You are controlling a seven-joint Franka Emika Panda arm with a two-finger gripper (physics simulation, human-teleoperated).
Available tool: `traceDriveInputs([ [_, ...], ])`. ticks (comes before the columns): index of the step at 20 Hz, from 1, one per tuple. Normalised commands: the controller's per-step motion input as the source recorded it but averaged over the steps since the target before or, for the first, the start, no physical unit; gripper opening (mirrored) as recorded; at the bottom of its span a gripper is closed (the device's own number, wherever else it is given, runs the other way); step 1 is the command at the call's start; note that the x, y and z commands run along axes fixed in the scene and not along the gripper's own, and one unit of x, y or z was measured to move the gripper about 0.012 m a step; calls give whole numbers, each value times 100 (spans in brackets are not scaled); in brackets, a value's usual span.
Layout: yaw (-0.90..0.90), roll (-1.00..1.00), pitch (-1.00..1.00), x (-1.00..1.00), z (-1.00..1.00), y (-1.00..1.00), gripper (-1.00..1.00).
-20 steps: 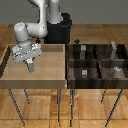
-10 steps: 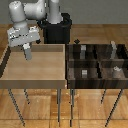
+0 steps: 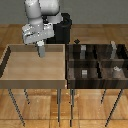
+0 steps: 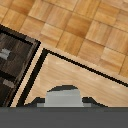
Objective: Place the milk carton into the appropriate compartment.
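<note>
The milk carton (image 3: 41, 50) is a small grey box that hangs under my gripper (image 3: 39, 45), above the back part of the light wooden tray (image 3: 30, 75) on the exterior view's left. The gripper is shut on the carton and holds it clear of the tray floor. In the wrist view the carton's pale top (image 4: 64, 98) fills the gap between the fingers, with the light tray's floor (image 4: 75, 75) beneath it. The dark compartment tray (image 3: 98, 62) stands to the exterior view's right of the carton.
The dark tray holds a small grey cube (image 3: 84, 73), a taller slim grey box (image 3: 113, 49), another grey item (image 3: 83, 49) and a pale item (image 3: 116, 70) in separate compartments. The robot's black base (image 3: 63, 29) stands behind the trays. Both trays rest on thin legs.
The arm has risen with the carton out of the light tray's left part, then swung towards the exterior view's right, nearer the dark compartment tray.
</note>
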Motion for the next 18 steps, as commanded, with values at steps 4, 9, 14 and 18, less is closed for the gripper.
traceDriveInputs([
  [4,0,0,0,0,0,100,-100],
  [9,0,0,0,0,0,100,-100],
  [14,0,0,0,-10,0,100,-100],
  [18,0,0,0,-75,0,0,-100],
])
